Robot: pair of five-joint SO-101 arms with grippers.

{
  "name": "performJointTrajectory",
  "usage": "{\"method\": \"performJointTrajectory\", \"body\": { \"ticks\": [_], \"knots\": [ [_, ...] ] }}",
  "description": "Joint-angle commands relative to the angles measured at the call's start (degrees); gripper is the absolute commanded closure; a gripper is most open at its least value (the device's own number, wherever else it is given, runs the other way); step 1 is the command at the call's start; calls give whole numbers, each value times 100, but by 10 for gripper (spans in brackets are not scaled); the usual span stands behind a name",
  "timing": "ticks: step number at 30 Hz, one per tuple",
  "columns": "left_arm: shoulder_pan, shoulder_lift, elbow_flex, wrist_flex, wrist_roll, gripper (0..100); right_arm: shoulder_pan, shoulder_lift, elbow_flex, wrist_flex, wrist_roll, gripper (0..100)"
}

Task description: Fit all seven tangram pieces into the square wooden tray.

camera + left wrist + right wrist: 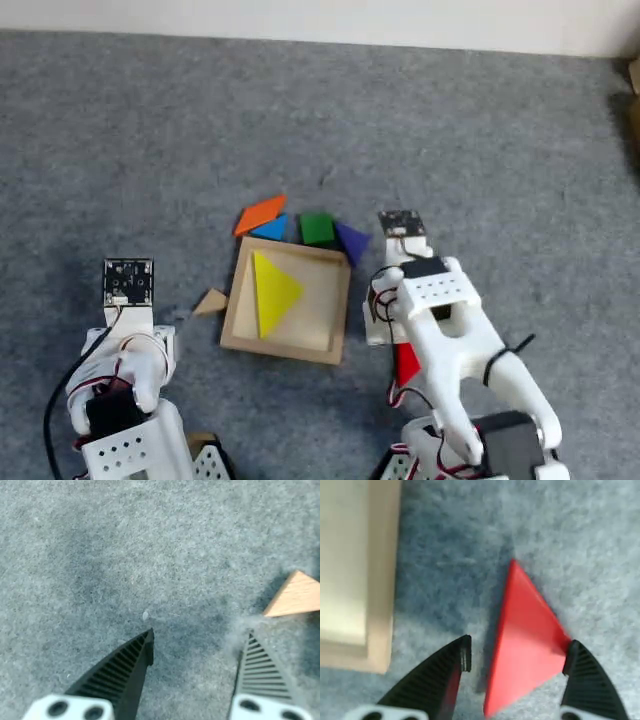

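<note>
High view: square wooden tray (285,350) sits mid-table on the grey felt mat (150,140). It holds one piece, a large yellow triangle (272,290), lying flat in the left part of the tray. Bare wood floor shows to the triangle's right.

Four pieces lie on the mat, bunched along the tray's far edge:
- orange parallelogram (260,214)
- small blue triangle (270,228), touching the parallelogram
- green square (317,228), just beside the blue one
- purple triangle (352,240), at the tray's far right corner

A small plain-wood triangle (210,302) lies on the mat just beside the tray's left wall. A red triangle (406,362) lies right of the tray, partly under the right arm (440,310). The left arm (125,350) stands at the near left, near the plain-wood triangle.

Left wrist view: left gripper (200,633) is spread wide over bare mat with nothing between the jaws. The plain-wood triangle (297,595) lies just beyond one fingertip, outside the gap. I can't tell whether they touch.

Right wrist view: right gripper (519,642) is spread, straddling the red triangle (525,630). One finger (582,675) is at the piece's corner, and the other finger has a strip of mat between it and the piece, so it isn't clamped. The red piece lies flat on the mat. The tray's wall (382,570) is near, with mat between them.
</note>
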Motion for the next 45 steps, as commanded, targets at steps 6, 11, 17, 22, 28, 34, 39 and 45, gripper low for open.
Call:
{"method": "performJointTrajectory", "body": {
  "ticks": [6, 11, 17, 22, 28, 34, 39, 45],
  "knots": [
    [-57, 13, -180, -9, -62, 730, 453, 268, 57, -154, -53, 724],
    [-48, 13, -180, -18, -62, 730, 462, 268, 277, -171, -62, 724],
    [-48, 13, -180, -18, -62, 730, 462, 268, 312, -207, -35, 750],
    [-40, 13, -180, -18, -62, 730, 462, 268, 330, -409, -26, 848],
    [-40, 13, -180, -18, -62, 730, 462, 215, 277, -382, 651, 931],
    [-40, 13, -180, -18, -62, 730, 462, 207, 268, -171, 1301, 992],
    [-40, 13, -171, -18, -62, 730, 462, 207, -356, 505, 1574, 992],
    [-40, 13, -119, -18, -62, 730, 426, 207, -1666, 1420, 1741, 993]
  ]
}}
